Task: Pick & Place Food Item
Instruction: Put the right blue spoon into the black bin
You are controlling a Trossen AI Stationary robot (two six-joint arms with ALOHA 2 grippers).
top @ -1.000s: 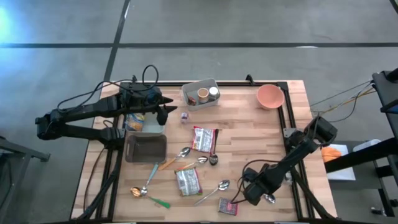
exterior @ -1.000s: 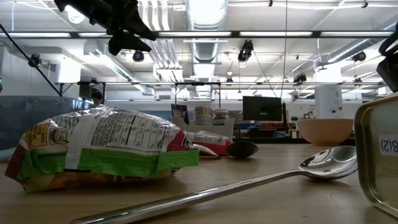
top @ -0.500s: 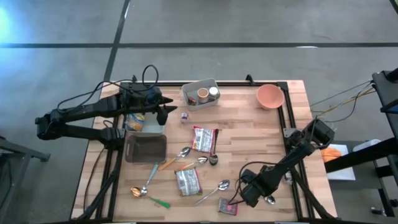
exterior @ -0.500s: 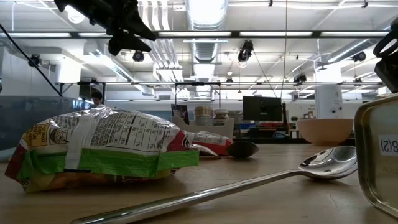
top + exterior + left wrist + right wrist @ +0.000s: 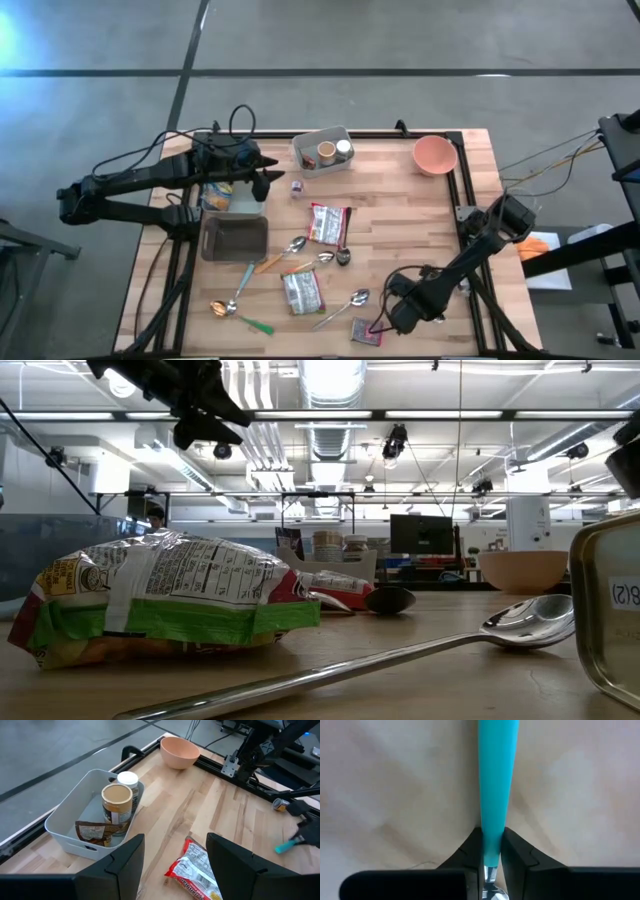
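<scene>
You have the right gripper [image 5: 490, 851] pinching the turquoise-handled metal spoon [image 5: 496, 780] near the small red packet [image 5: 366, 332], so lift next; your left gripper [image 5: 175, 865] hangs spread

The desk [image 5: 400, 210] is pale wood in butcher-block strips, matt, framed in dark metal. The spoon [image 5: 400, 655] across the lower middle of the low view is polished, mirror-bright metal. The snack bag [image 5: 170, 600] at its left is crinkled glossy plastic film. At the upper left of the left wrist view, the bin [image 5: 75, 817] is smooth white plastic; the bowl [image 5: 179, 751] at its top is matt peach. The handle [image 5: 496, 785] between the right tool's [image 5: 491, 857] matt black fingers is smooth turquoise plastic.
</scene>
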